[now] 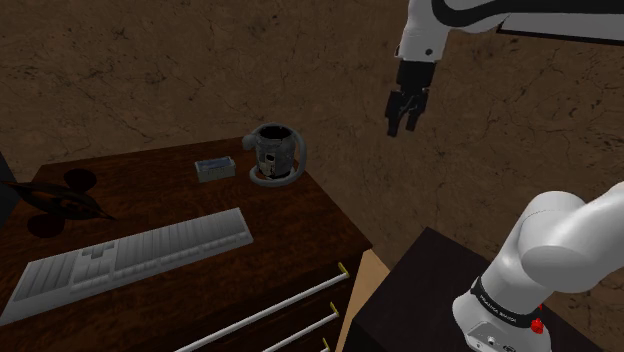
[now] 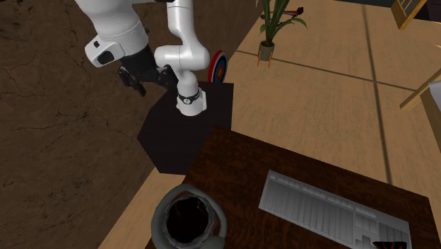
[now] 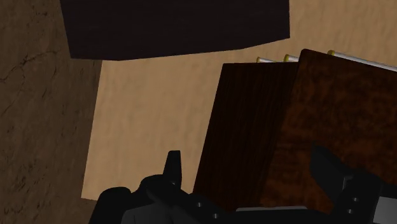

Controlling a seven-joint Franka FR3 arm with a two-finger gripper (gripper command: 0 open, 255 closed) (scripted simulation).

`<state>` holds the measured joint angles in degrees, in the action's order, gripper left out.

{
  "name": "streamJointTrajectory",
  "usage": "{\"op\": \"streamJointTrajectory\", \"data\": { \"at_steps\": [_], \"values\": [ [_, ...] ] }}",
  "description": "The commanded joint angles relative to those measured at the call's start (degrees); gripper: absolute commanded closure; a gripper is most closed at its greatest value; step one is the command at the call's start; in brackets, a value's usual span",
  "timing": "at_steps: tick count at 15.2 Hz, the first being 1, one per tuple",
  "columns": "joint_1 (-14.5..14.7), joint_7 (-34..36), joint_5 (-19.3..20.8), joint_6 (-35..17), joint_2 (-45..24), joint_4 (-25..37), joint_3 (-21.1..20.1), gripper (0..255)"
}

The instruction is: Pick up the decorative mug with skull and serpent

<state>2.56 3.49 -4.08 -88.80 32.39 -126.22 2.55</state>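
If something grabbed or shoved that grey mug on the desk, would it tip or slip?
Likely rigid and fairly heavy: the grey mug looks thick-walled. Its broad base should resist tipping. It stands near the desk corner, so a sideways push might knock it off.

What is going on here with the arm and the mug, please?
The white arm is meant to pick up the dark grey mug, which stands upright near the corner of the wooden desk, close to a grey box and a keyboard. Its gripper hangs open in the air, to the shoulder view's right of the mug and past the desk's edge, holding nothing. The mug is not yet touched.
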Motion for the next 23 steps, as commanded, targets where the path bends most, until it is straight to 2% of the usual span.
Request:
{"op": "streamJointTrajectory", "data": {
  "at_steps": [1, 8, 14, 19, 23],
  "values": [
    [0.48, -0.48, -0.13, -1.87, -4.5, 2.84, -0.23, 0],
    [1.82, -2.05, -0.34, -6.31, -19.54, 14.01, -1.09, 0],
    [2.75, -3.05, -0.19, -7.35, -32.77, 26.72, -1.96, 0],
    [3.53, -3.61, 0.27, -5.98, -44.58, 40.33, -2.71, 0],
    [4.26, -3.91, 0.87, -2.86, -55.37, 54.59, -3.28, 0]
  ]
}}
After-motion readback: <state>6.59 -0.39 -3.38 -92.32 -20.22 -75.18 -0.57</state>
